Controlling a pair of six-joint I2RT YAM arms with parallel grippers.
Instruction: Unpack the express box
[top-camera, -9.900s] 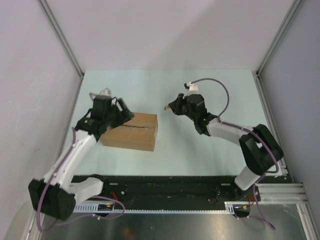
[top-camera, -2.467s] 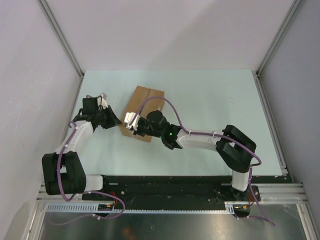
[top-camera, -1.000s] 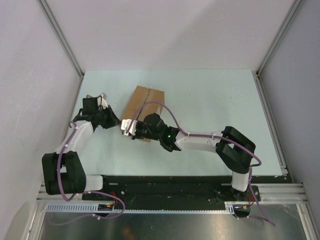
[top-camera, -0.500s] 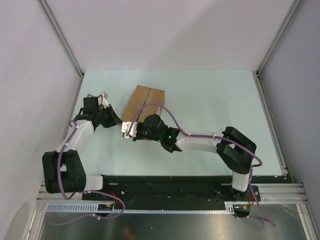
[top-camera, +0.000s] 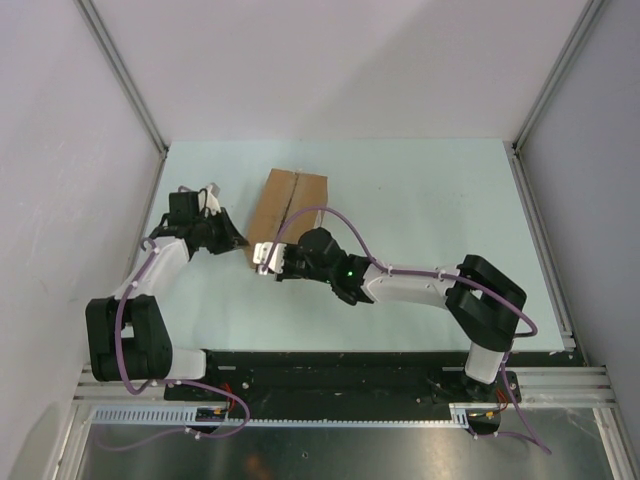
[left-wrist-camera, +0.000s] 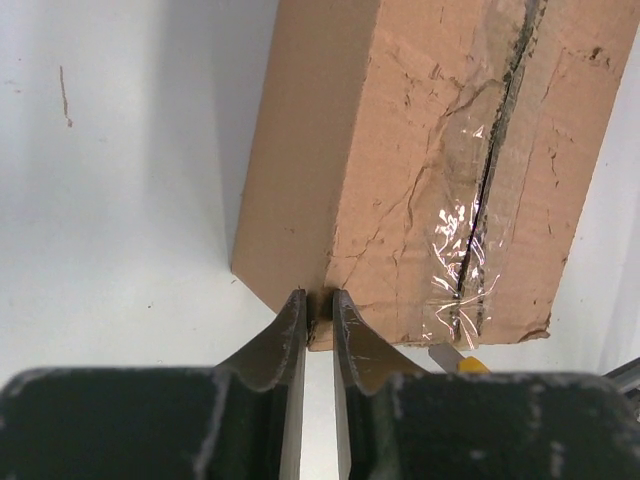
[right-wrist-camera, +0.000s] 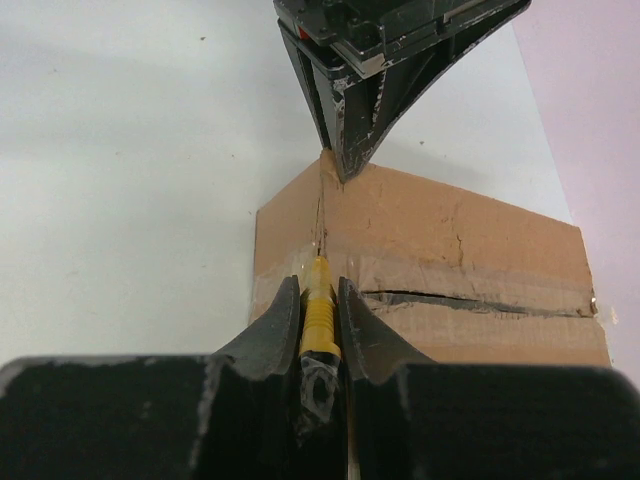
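Both clamped: left gripper (left-wrist-camera: 313, 298) on express box (left-wrist-camera: 400, 150) corner, right gripper (right-wrist-camera: 318, 285) on knife (right-wrist-camera: 318, 312); slitting tape (left-wrist-camera: 455, 230), likely; next needs steady pull.

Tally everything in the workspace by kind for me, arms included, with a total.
Cardboard box: 1, the express box
Knife: 1, the yellow utility knife between the right fingers
Robot arms: 2, left arm and right arm
Total: 4
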